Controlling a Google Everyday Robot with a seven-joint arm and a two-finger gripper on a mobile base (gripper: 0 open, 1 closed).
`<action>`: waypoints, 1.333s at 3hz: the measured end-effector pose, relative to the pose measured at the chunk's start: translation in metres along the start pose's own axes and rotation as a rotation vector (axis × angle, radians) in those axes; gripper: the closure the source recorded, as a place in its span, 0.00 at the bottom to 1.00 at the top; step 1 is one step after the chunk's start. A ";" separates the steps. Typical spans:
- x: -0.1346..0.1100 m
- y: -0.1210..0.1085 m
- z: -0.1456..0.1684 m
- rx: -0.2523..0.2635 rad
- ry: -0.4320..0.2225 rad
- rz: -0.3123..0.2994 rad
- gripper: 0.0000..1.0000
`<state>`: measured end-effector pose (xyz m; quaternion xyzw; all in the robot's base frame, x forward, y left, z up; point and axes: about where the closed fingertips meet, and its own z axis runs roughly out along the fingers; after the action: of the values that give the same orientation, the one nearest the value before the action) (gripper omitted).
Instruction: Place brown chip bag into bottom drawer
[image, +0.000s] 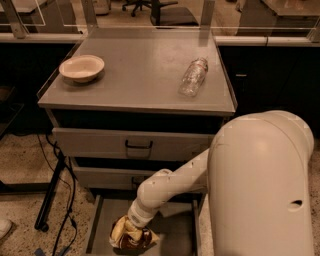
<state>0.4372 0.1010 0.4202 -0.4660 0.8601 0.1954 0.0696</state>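
Observation:
The brown chip bag (129, 237), dark brown and pale yellow foil, sits low inside the open bottom drawer (172, 231), near its front left part. My gripper (134, 226) is at the end of the white arm that reaches down from the right, and it is right at the top of the bag. The bag hides the gripper's tips. The bottom drawer is pulled out below the two upper drawers.
A cream bowl (81, 67) and a clear plastic bottle (193, 76) lie on the grey cabinet top (135, 75). The two upper drawers (135, 145) with black handles are shut. Black cables and a stand leg (52, 192) are on the floor at left. My white arm body (260, 185) fills the right.

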 end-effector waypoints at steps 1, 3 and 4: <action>0.000 -0.010 0.012 -0.001 -0.009 0.001 1.00; 0.005 -0.038 0.036 0.011 -0.032 0.021 1.00; 0.008 -0.045 0.039 0.019 -0.039 0.050 1.00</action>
<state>0.4675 0.0890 0.3698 -0.4396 0.8718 0.1982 0.0858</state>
